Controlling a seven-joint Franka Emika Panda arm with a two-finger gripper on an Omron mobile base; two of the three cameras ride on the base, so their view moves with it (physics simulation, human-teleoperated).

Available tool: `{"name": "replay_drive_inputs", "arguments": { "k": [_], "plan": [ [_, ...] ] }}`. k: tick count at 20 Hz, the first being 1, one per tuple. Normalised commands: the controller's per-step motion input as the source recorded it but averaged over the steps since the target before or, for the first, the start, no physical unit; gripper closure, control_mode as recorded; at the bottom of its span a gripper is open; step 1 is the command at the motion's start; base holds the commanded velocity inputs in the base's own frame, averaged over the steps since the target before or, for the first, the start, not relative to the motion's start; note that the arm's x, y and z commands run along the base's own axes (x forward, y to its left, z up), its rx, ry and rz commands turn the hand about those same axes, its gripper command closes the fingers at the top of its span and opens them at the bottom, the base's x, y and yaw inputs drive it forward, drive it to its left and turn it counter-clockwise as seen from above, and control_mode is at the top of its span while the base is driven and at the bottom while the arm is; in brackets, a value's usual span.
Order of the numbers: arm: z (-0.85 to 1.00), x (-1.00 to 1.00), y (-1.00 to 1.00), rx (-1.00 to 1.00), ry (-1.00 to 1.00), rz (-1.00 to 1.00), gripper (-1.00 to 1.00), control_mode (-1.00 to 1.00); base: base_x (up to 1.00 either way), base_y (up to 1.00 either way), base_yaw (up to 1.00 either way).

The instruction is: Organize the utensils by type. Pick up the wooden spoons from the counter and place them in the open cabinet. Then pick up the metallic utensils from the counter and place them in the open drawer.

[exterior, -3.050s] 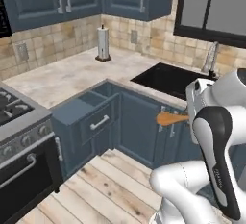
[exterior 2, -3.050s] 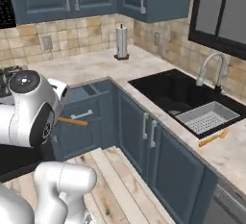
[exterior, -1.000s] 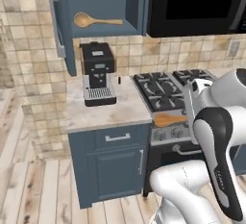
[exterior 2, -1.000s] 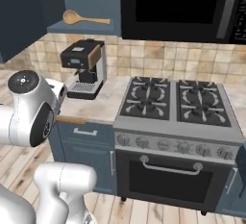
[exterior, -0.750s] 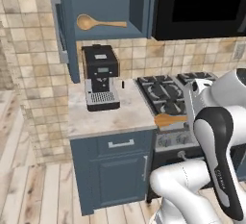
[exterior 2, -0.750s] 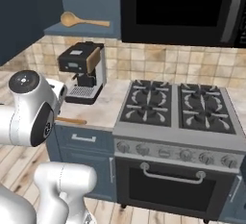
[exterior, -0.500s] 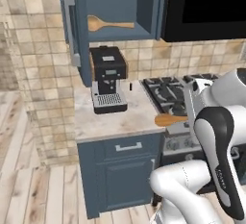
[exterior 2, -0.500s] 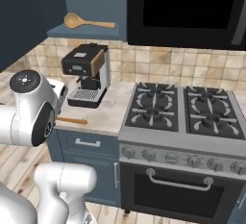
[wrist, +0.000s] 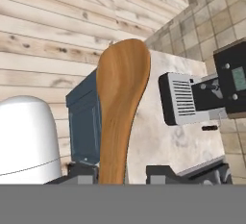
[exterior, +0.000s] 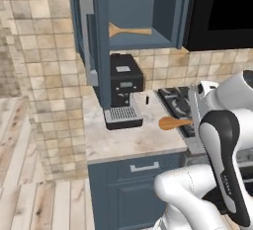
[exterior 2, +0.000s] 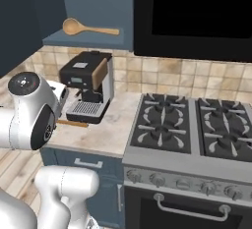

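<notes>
The open cabinet [exterior: 133,12] hangs above the coffee machine [exterior: 124,91], its door [exterior: 88,36] swung out to the left of the machine, and one wooden spoon [exterior: 129,30] already lies on the shelf directly over it. Below, the counter [exterior: 123,137] carries the machine, with the stove [exterior 2: 197,125] just beside it on the right.

The second wooden spoon [wrist: 120,103] is in the gripper [wrist: 113,172]. The jaws are clenched on its handle, and the bowl juts forward, hanging over the counter edge in front of the coffee machine and well below the shelf. In the left base view the same spoon [exterior: 173,123] pokes out level from behind the arm, to the right of the machine.

To my eye the step in hand is the drive up to the open cabinet, with the arm held still. I'd then raise the spoon straight up in front of the machine before pushing in, so the bowl clears the machine's top and the shelf lip. Go in to the right of the door's edge, and aim for the bare shelf beside the spoon already there, so that one isn't knocked off. Keep the spoon level, let it down until it rests on the shelf, and only then let go; a long overhanging handle could tip it back out.
</notes>
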Motion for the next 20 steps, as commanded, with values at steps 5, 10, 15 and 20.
{"name": "replay_drive_inputs", "arguments": {
  "k": [5, 10, 15, 20],
  "plan": [
    [0.00, 0.00, 0.00, 0.00, 0.00, 0.00, 1.00, 1.00, 0.51, 0.16, 0.06],
    [0.00, 0.00, 0.00, 0.00, 0.00, 0.00, 1.00, 1.00, 0.47, 0.14, 0.07],
    [0.00, 0.00, 0.00, 0.00, 0.00, 0.00, 1.00, 1.00, 0.34, 0.12, 0.06],
    [0.00, 0.00, 0.00, 0.00, 0.00, 0.00, 1.00, 1.00, 0.02, 0.01, 0.00]
  ]
}}
